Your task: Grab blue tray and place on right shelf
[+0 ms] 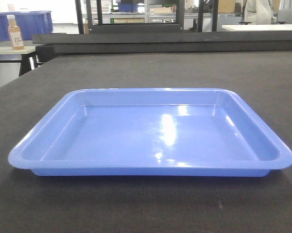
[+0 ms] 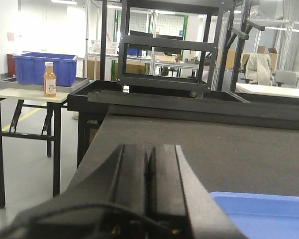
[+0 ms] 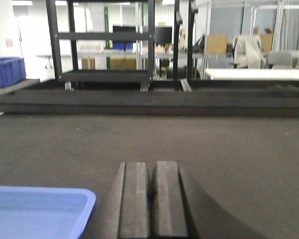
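Note:
The blue tray (image 1: pixel 150 133) lies flat and empty on the dark tabletop (image 1: pixel 150 68), near the front edge. In the left wrist view my left gripper (image 2: pixel 149 147) is shut with nothing in it, well above the tabletop. The tray's corner (image 2: pixel 268 211) lies just to its right, apart from it. In the right wrist view my right gripper (image 3: pixel 152 164) is likewise shut and empty, and the tray's corner (image 3: pixel 40 211) lies to its left without touching. Neither gripper appears in the front view. The right shelf is out of view.
A raised black ledge (image 1: pixel 165 41) runs along the table's far side, with a black frame rack (image 2: pixel 164 59) behind it. To the left, a side table (image 2: pixel 25 93) carries a bottle, with a dark blue bin (image 2: pixel 45 67) behind it.

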